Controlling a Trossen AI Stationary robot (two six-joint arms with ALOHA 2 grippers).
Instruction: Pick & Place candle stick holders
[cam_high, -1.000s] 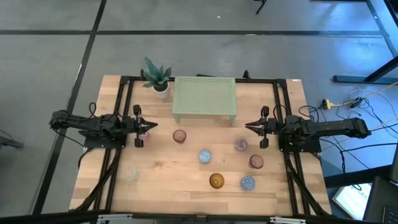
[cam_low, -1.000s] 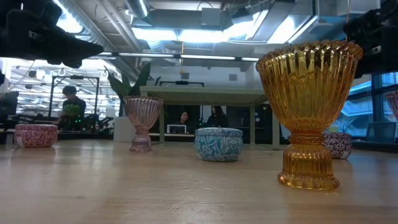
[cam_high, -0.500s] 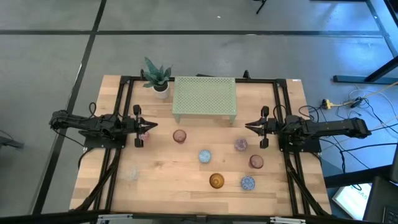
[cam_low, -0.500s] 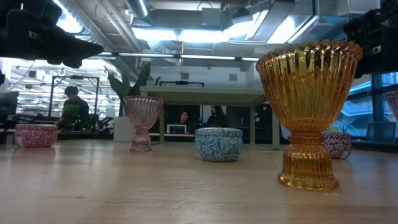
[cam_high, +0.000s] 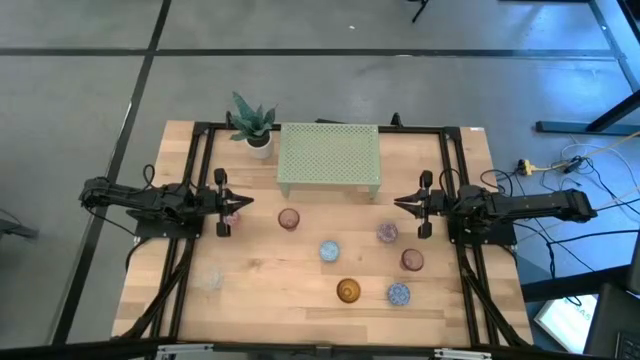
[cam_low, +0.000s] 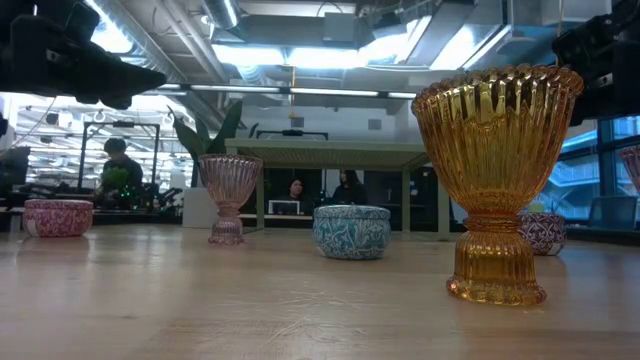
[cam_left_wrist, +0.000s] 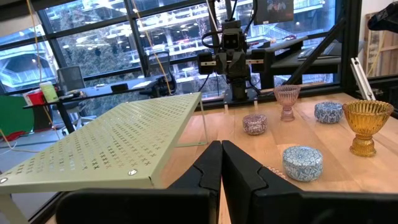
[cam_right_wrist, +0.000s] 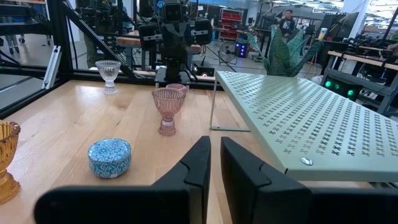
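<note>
Several candle stick holders stand on their bases on the wooden table. They are a pink goblet (cam_high: 289, 219), a blue mosaic cup (cam_high: 329, 251), an amber goblet (cam_high: 348, 291), a speckled blue cup (cam_high: 399, 294), a pinkish-brown cup (cam_high: 412, 260), a purple mosaic cup (cam_high: 387, 233) and a clear goblet (cam_high: 210, 281). A pink-red mosaic cup (cam_high: 231, 214) sits just under my left gripper (cam_high: 238, 203). That gripper hangs level above the table's left side, shut and empty. My right gripper (cam_high: 400, 204) hangs level at the right side, facing it, fingers together and empty.
A pale green perforated stand (cam_high: 329, 158) stands on legs at the far middle, with a small potted plant (cam_high: 252, 125) to its left. A black frame (cam_high: 200, 160) runs along both sides of the table. The clear goblet stands near the front left.
</note>
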